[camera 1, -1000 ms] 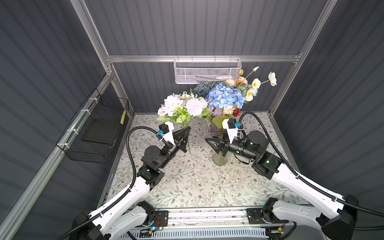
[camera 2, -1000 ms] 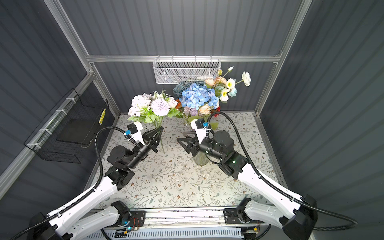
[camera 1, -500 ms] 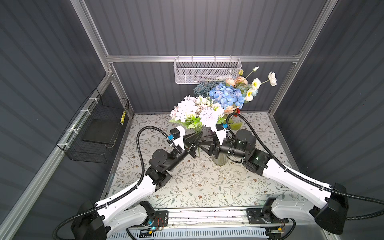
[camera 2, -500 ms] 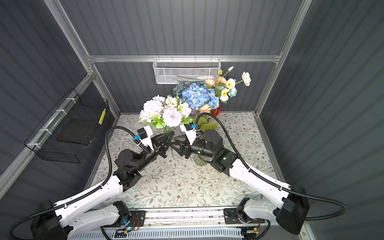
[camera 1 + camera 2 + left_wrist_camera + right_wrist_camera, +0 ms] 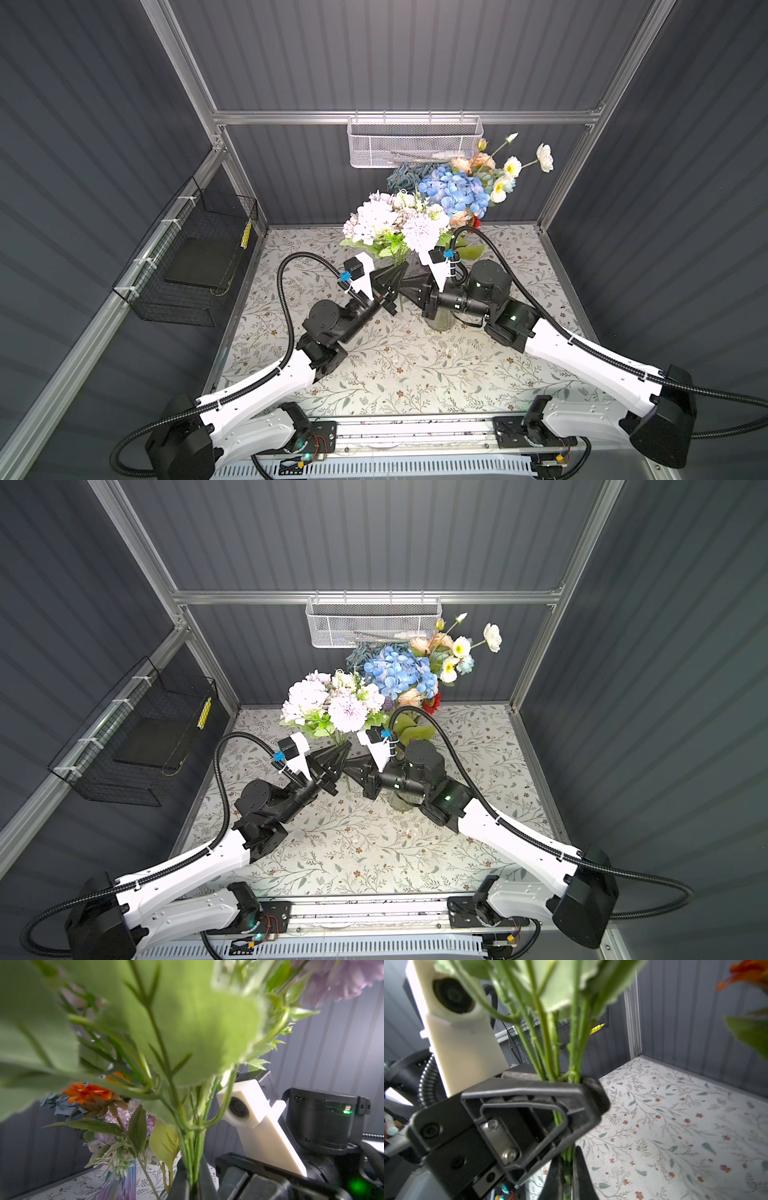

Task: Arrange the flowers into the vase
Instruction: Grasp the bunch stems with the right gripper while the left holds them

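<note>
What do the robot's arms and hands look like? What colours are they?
The left arm and right arm are white shells with round black joints. The left hand and right hand are black ribbed triangles. A black ribbed cable loops along each arm to a blue plug beside a white camera bracket. A green light glows on the right arm.

Vase (image 5: 440, 324), its flowers (image 5: 453, 193) and the held bunch (image 5: 390, 224) crowd mid-table; the mat (image 5: 395, 374) in front lies open.
</note>
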You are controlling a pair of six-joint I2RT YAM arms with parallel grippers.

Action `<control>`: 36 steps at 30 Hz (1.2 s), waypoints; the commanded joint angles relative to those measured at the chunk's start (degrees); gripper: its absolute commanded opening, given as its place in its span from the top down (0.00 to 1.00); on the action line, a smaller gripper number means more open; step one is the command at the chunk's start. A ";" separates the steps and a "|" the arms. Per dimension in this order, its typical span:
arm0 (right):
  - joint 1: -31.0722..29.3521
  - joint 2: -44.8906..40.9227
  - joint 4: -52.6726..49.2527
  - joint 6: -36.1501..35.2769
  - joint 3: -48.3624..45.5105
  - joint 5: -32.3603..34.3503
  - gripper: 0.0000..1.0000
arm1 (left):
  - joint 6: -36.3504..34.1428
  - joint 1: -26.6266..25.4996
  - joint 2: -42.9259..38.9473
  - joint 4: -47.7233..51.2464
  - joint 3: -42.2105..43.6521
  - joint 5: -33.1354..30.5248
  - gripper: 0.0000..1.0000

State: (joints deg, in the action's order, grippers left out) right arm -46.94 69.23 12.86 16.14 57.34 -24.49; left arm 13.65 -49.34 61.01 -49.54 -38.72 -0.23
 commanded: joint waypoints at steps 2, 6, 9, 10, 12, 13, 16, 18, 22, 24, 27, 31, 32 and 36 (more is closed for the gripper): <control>0.18 -1.18 3.69 -1.07 -0.35 3.71 1.00 | 0.07 -2.07 -0.16 -1.26 -0.96 2.86 0.96; 0.18 -2.02 4.66 -1.29 -1.34 4.61 1.00 | 1.00 -2.07 -0.21 -0.91 -1.23 3.28 0.43; 0.18 -2.67 4.89 -2.02 -2.03 7.07 1.00 | 1.66 -2.07 -0.74 -0.26 -1.23 3.07 0.01; 0.18 -2.93 4.89 -2.39 -2.22 7.61 1.00 | 1.88 -2.07 -1.08 -0.06 -1.05 2.68 0.00; 0.18 -3.62 4.48 -3.39 -2.45 8.78 1.00 | 2.24 -2.07 -1.81 0.54 -0.69 1.80 0.00; 0.18 -4.12 4.05 -4.01 -2.54 9.57 1.00 | 2.32 -2.07 -2.36 0.95 -0.40 1.26 0.00; 0.18 -6.52 3.23 -5.86 -2.91 12.00 1.00 | 2.70 -2.07 -3.83 2.45 0.43 -0.66 0.00; 0.18 -8.39 3.20 -7.02 -3.60 13.63 1.00 | 2.92 -2.03 -4.84 3.19 1.39 -3.16 0.00; 0.18 -12.74 3.40 -9.81 -5.79 16.67 1.00 | 2.96 -1.96 -6.82 4.19 3.86 -9.05 0.00; 0.16 -14.76 3.42 -11.46 -6.98 18.20 1.00 | 2.70 -1.99 -7.14 4.93 4.39 -11.16 0.00; 0.18 -17.93 3.81 -14.14 -9.34 21.50 1.00 | 2.82 -1.96 -6.59 5.77 4.74 -12.99 0.00; 0.19 -21.17 4.67 -17.86 -12.94 26.38 1.00 | 2.89 -1.98 -4.26 6.71 3.94 -13.07 0.00; 0.26 -21.66 5.03 -18.66 -13.68 27.12 1.00 | 2.95 -1.99 -3.64 7.11 3.54 -12.95 0.00; 0.27 -22.26 8.00 -22.59 -17.23 30.12 1.00 | 3.63 -1.99 -0.36 7.57 2.26 -11.72 0.00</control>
State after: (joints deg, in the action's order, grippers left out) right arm -46.81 47.44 17.02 -1.89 41.71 1.43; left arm 16.36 -51.33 59.29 -42.68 -34.44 -11.62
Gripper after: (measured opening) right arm 0.069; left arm 0.997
